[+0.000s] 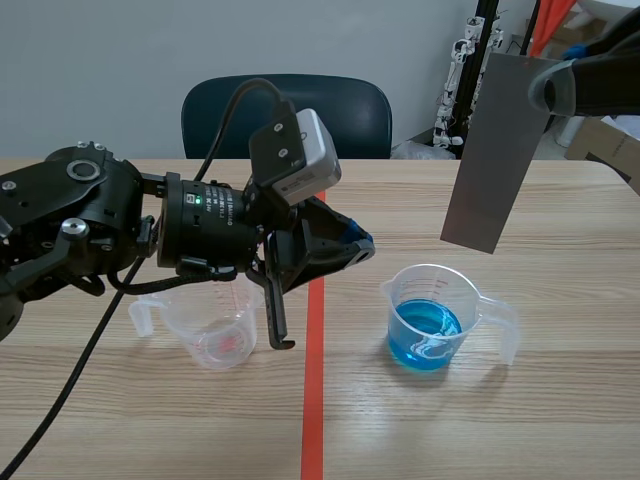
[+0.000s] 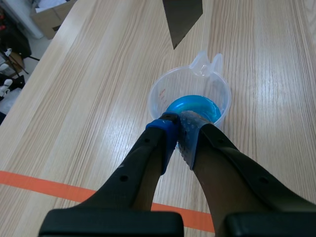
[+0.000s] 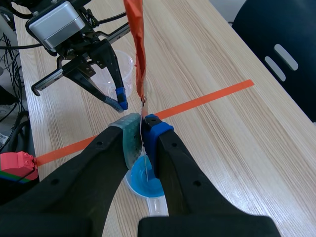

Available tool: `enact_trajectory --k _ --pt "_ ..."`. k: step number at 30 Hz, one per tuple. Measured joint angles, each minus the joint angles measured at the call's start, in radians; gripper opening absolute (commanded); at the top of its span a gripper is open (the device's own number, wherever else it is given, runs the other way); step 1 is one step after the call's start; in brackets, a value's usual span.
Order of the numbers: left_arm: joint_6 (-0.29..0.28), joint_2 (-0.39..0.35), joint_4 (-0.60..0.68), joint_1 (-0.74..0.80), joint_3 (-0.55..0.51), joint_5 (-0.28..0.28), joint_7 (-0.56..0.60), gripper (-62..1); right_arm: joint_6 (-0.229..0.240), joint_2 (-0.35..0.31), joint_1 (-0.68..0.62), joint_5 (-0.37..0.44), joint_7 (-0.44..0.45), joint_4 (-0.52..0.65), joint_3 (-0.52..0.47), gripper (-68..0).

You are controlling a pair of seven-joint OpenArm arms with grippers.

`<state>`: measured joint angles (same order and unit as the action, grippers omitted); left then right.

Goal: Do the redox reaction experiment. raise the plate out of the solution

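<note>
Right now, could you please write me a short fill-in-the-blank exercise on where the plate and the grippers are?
1. The grey plate is pinched between the fingers of the ___ gripper.
2. The plate's lower end hangs ___ than the rim of the beaker.
3. The solution in that beaker is ___ in colour.
4. The left gripper has its fingers ___, with nothing between them.

Missing words: right; higher; blue; shut.
</note>
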<state>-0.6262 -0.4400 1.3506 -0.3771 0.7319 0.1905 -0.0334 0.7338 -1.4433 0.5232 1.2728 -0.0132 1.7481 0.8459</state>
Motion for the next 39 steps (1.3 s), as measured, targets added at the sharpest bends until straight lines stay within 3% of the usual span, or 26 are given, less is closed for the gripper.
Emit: enact_trajectory --k 39 --pt "0.000 0.000 0.000 0.000 0.000 0.000 0.000 -59.0 0.000 0.000 0.000 0.000 -0.015 0.000 0.000 -66.9"
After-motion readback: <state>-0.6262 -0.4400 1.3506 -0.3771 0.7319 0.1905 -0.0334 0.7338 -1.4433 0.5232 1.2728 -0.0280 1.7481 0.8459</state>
